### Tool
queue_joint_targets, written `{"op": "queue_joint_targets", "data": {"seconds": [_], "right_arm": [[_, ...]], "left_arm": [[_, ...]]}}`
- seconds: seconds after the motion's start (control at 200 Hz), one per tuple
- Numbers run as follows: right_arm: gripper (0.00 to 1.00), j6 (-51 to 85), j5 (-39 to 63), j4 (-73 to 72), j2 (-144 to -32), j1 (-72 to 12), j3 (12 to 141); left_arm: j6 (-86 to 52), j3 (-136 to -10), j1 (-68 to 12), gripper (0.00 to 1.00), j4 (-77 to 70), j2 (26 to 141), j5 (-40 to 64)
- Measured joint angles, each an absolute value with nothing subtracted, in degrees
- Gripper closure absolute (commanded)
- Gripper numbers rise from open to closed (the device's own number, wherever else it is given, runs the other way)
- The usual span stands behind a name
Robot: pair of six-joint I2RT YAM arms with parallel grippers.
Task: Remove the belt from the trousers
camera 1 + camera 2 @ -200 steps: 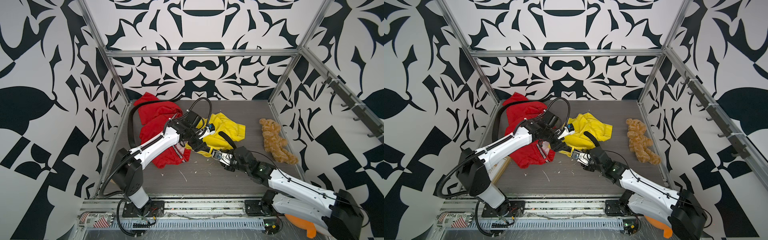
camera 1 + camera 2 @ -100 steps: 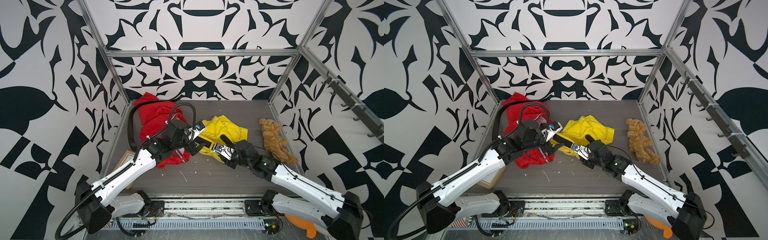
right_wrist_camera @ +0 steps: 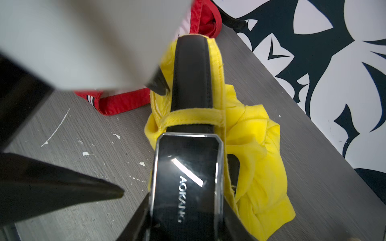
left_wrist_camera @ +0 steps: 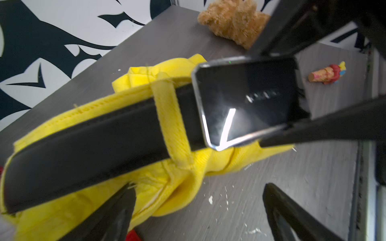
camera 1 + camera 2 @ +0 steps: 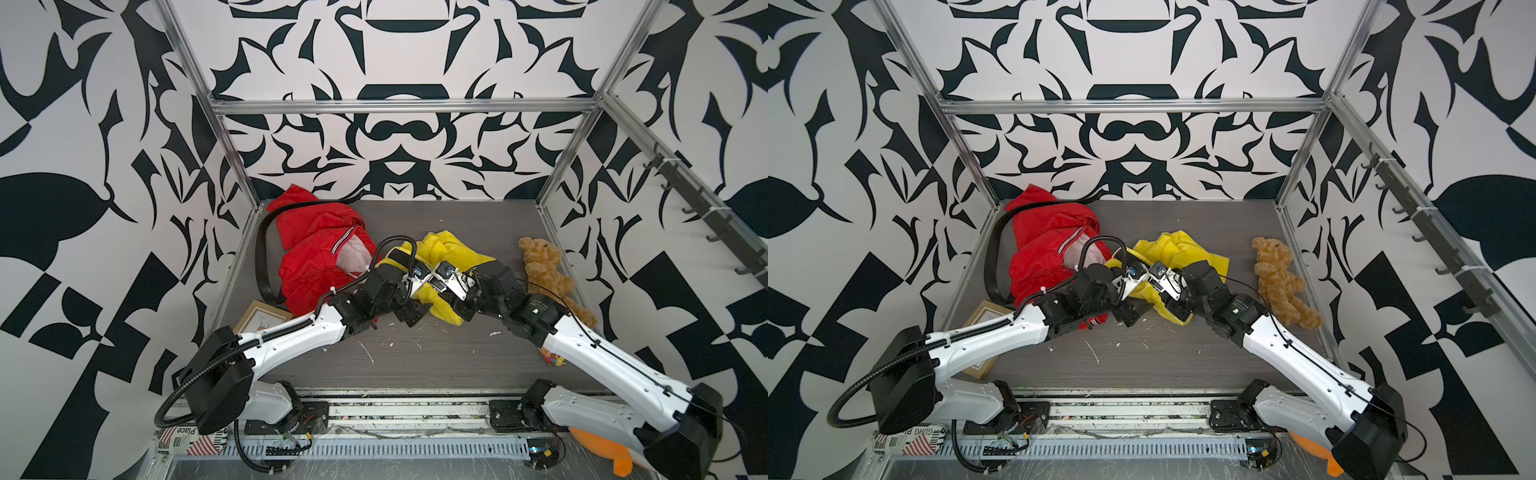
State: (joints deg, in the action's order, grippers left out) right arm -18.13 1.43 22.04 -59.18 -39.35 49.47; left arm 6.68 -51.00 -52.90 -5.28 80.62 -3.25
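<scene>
The left arm is reaching in lower across the counter (image 5: 415, 365) than a second ago, and the right claw (image 3: 186, 210) is sitting farther back, so the two are now meeting nose to nose at mid-counter. The right claw is clamping the buckle (image 3: 186, 177) of the belt (image 3: 191, 73) by its two side edges. The left claw (image 4: 198, 191) is hanging wide apart just beside it, gripping nothing. The belt is showing as a smooth black strap ending in a glossy black plate, rimmed in silver and lettered AOKANG. It is passing through a yellow loop (image 3: 194, 116) just behind the buckle and riding on top of the bunched yellow trousers (image 5: 444, 249). Its long axis is running from near right to far left, with the buckle end pointing toward the right arm. The trousers are sitting between a red jacket (image 5: 316, 257) on the left and a brown teddy bear (image 5: 544, 270) on the right.
</scene>
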Motion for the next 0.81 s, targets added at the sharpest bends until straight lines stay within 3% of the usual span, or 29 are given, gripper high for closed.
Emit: {"op": "queue_joint_targets", "data": {"seconds": [0.075, 0.215, 0.5, 0.805], "right_arm": [[1.00, -17.9, 1.6, 22.2, -59.2, -39.4, 49.5], [1.00, -17.5, 2.1, 22.8, -58.5, -38.8, 49.5], [1.00, -16.9, 5.0, 22.7, -56.1, -34.8, 49.5], [1.00, -16.7, 11.0, 21.6, -55.8, -30.9, 49.4]], "left_arm": [[6.7, -51.3, -52.9, 0.33, -8.6, 83.4, -5.0], [6.0, -51.7, -52.8, 1.00, -13.2, 88.2, -6.9], [0.7, -50.0, -48.6, 1.00, -18.5, 88.4, -5.7], [-5.9, -52.1, -43.5, 1.00, -12.5, 88.6, -1.1]]}}
